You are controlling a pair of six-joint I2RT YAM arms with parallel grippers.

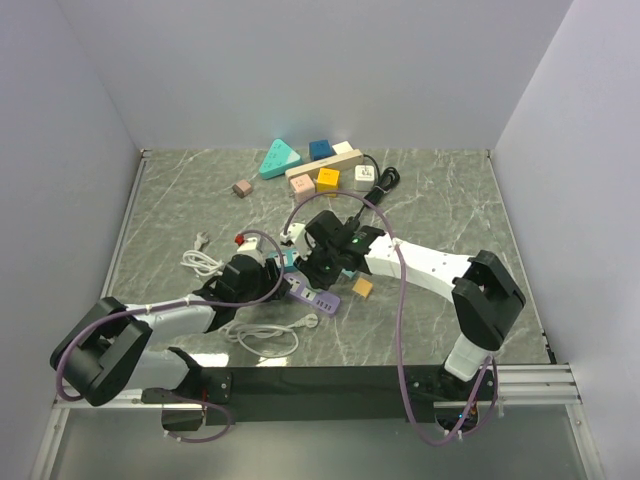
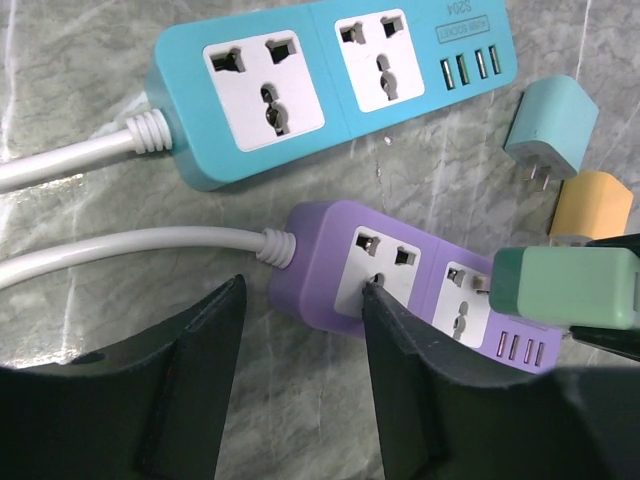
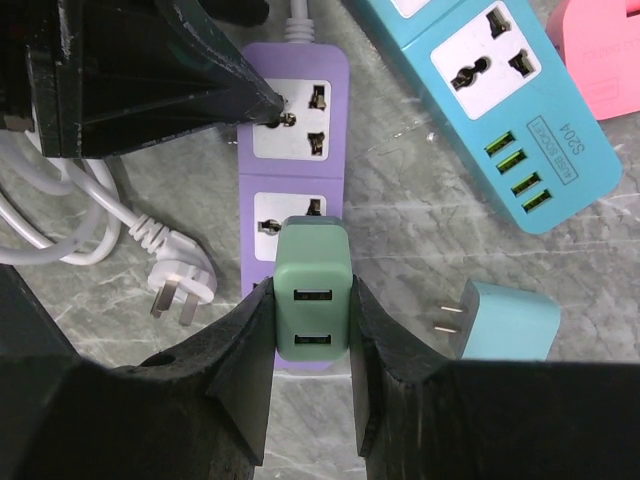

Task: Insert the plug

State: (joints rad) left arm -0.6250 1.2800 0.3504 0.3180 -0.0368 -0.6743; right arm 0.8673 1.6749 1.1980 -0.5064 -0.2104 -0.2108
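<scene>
While right pincer (image 3: 312, 330) clamps green plug (image 3: 312, 260) over purple strip (image 3: 295, 178) socket | left pincer (image 2: 300, 300) apart, bracing strip | plug apparently not yet seated

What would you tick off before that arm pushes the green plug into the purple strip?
1. Grip: the right gripper clamps the green charger: ok.
2. Position: charger sits over the purple strip's second socket: ok.
3. Prongs matched to slots: cannot tell, hidden underneath.
4. Steadying: one fingertip of the left gripper touches the strip: ok.
5. Path: the blue charger lies clear of that socket: ok.
</scene>
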